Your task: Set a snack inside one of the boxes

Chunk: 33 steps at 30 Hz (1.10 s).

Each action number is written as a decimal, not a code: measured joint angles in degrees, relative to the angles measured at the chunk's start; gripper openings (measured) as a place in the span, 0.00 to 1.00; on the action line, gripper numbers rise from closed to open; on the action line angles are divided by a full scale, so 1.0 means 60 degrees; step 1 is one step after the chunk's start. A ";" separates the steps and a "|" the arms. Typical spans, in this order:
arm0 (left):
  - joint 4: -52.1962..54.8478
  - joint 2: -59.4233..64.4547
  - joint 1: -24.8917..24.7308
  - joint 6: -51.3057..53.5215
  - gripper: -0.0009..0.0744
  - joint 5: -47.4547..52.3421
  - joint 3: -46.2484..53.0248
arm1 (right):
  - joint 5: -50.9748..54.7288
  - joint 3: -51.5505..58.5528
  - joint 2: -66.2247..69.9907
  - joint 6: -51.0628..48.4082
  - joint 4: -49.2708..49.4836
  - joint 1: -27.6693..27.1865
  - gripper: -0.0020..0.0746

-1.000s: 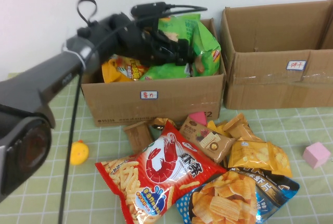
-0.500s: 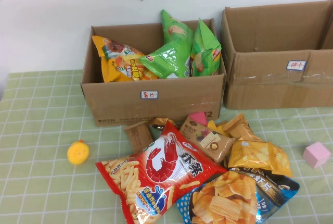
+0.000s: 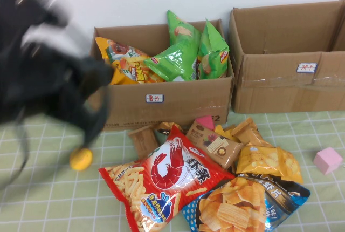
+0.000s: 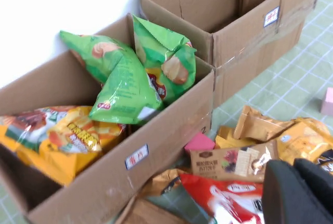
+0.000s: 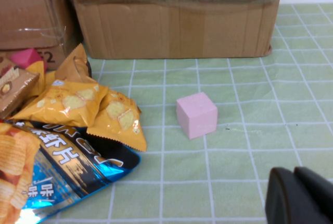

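Note:
The left cardboard box holds green snack bags and a yellow bag; they also show in the left wrist view. The right box looks empty from here. Loose snacks lie in front: a red shrimp-chip bag, a brown pack, yellow packs and a blue chip bag. My left arm is a dark blur at the left, in front of the left box. My left gripper is shut and empty above the pile. My right gripper is shut and empty, low over the mat near a pink cube.
A yellow duck toy lies on the green checked mat at the left. A small brown snack pack and a pink wedge sit just in front of the left box. The pink cube stands at the right edge.
My left arm was over the left box by the green bags, rose away without them, and has now swung to the left front. The green bags stay in the box.

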 joint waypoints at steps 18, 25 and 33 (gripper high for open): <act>0.3115 -0.6364 -0.0006 -0.1125 0.01 -0.0803 0.4479 | 0.0000 0.0000 0.0000 0.0000 0.0000 0.0000 0.02; 0.6111 -0.7775 0.0156 -0.4631 0.01 -0.0837 0.6037 | 0.0000 0.0000 0.0000 0.0000 0.0000 0.0000 0.02; 0.6545 -0.9861 0.1971 -0.5994 0.01 -0.0817 0.7995 | 0.0000 0.0000 0.0000 0.0000 0.0000 0.0000 0.02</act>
